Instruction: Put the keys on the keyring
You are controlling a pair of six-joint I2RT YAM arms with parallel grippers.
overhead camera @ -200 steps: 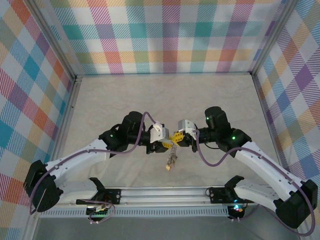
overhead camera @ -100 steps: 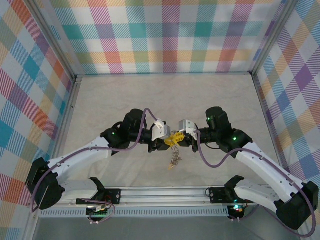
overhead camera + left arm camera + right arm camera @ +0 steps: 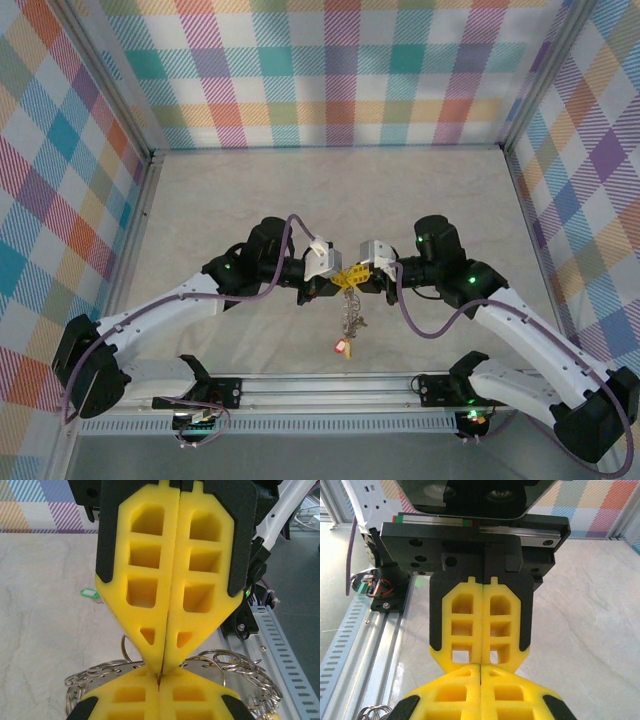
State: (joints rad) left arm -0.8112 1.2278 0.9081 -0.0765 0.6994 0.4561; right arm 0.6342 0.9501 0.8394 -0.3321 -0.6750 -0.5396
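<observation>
In the top view my left gripper (image 3: 338, 281) and right gripper (image 3: 358, 277) meet tip to tip above the middle of the table, both shut. A bunch of silvery keys (image 3: 348, 315) hangs straight down from that meeting point, ending in a red tag (image 3: 342, 347). In the left wrist view the keyring (image 3: 107, 671), a thin metal band strung with small split rings (image 3: 235, 662), runs across the seam where my left gripper (image 3: 160, 682) touches the right gripper (image 3: 162, 666). The right wrist view has my right gripper (image 3: 480, 670) pressed against the left one's closed yellow fingers (image 3: 465, 630).
A green tag (image 3: 90, 593) lies loose on the pale table (image 3: 250, 200). The metal base rail (image 3: 320, 385) runs along the near edge below the hanging keys. Plaid walls (image 3: 80, 180) close in the table on three sides.
My left gripper has shut at the keyring, against the right gripper's tips. The key bunch now hangs longer and straighter, its red tag lower than before.
</observation>
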